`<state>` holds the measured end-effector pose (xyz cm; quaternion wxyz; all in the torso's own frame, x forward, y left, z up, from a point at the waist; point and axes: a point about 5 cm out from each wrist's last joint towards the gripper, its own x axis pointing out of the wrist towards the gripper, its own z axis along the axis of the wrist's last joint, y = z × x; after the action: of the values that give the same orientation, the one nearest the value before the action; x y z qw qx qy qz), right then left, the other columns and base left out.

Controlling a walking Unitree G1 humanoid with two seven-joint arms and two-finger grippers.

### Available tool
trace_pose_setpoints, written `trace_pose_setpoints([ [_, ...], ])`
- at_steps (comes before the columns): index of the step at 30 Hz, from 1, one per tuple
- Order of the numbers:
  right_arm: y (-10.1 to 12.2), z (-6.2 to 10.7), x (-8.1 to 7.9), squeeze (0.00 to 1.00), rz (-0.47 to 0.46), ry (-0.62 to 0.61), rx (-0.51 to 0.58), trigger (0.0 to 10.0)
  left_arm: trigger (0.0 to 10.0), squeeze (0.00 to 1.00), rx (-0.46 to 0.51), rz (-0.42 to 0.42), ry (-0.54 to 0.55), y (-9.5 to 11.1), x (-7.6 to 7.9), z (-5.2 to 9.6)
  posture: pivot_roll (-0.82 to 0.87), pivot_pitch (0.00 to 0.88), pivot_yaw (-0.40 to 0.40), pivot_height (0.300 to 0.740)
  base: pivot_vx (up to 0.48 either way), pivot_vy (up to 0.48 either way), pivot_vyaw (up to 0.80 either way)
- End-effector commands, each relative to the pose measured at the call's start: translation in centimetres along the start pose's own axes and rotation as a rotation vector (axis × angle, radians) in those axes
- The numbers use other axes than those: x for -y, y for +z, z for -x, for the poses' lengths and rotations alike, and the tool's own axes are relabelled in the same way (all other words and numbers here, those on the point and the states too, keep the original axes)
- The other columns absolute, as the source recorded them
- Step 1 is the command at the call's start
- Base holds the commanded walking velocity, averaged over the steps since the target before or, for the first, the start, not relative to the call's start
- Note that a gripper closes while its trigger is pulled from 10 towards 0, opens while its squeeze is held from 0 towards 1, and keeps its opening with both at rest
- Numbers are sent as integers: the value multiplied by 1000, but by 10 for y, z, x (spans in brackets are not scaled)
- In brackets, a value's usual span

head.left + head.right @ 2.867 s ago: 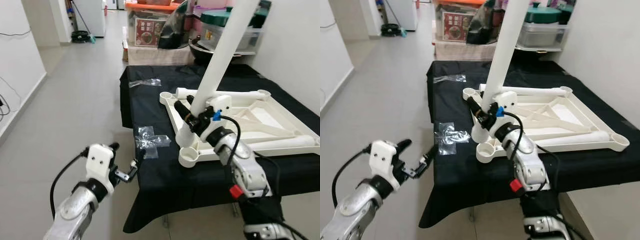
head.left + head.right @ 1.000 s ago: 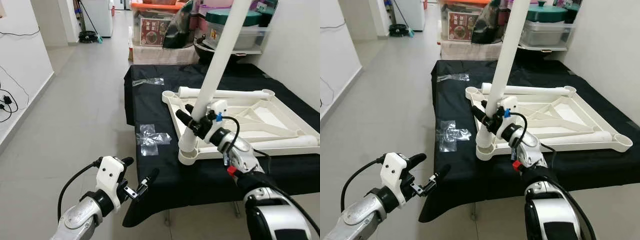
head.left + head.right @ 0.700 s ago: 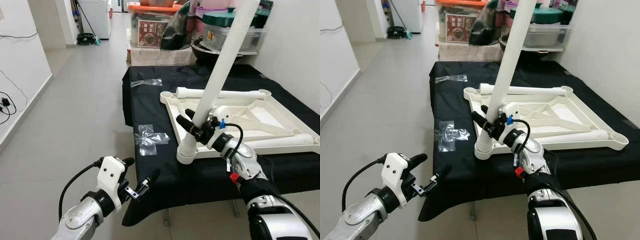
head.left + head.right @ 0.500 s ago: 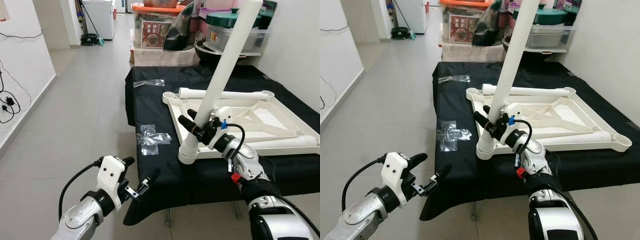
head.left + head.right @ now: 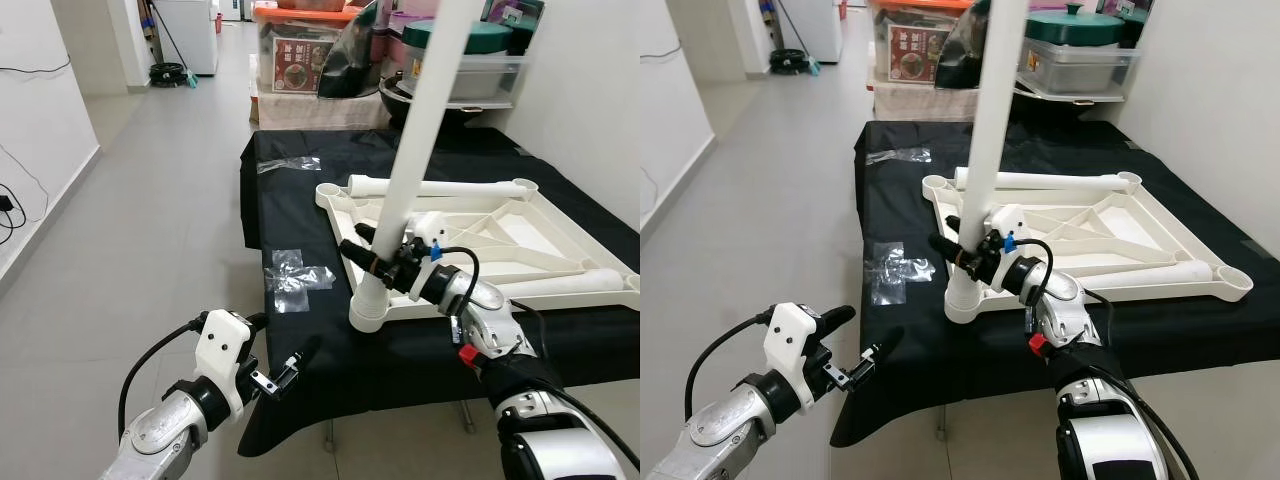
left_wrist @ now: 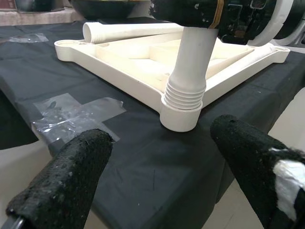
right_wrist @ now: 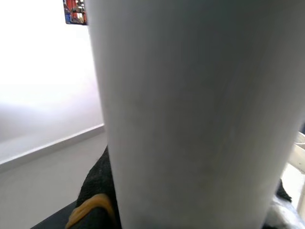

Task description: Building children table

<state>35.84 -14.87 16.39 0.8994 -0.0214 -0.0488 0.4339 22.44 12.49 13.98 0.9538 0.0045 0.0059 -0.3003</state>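
Observation:
A white table top lies upside down on a table under a black cloth. A long white leg stands almost upright with its ribbed base in the near-left corner socket. My right gripper is shut on this leg just above the base, and the leg looms close in the right wrist view. My left gripper hovers low off the table's front-left corner, open and empty. Its black fingers frame the socket. Two more legs lie on the table top.
Strips of clear tape lie on the cloth left of the table top. Storage boxes and lidded bins stand behind the table, with a white wall on the right. Open tiled floor stretches to the left.
The leg has swung from leaning right to almost upright, with my right gripper still shut on it. The left gripper has moved a short way and sunk slightly. The camera shifted a little.

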Motion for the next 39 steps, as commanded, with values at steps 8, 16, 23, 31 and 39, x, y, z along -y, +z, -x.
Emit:
trace_pose_setpoints([
  [8,-23,-2,-24,0,-49,169,-118,10000,10000,0,-16,19,1,-3,2,0,71,0,-92,740,0,0,0],
  [16,-35,-4,-27,0,-105,137,-125,10000,10000,0,-23,35,12,-6,4,0,75,0,-106,740,0,0,0],
  [23,-37,-6,-28,0,-131,27,-103,10000,10000,0,-24,40,20,-7,3,0,70,0,-109,740,0,0,0],
  [31,-35,-11,-28,0,-136,-206,-77,10000,10000,0,-24,45,29,-7,2,0,58,0,-104,740,0,0,0],
  [39,-41,-21,-44,0,-159,-324,-122,10000,10000,0,-24,47,35,-8,0,-2,51,0,-102,740,0,0,0],
])
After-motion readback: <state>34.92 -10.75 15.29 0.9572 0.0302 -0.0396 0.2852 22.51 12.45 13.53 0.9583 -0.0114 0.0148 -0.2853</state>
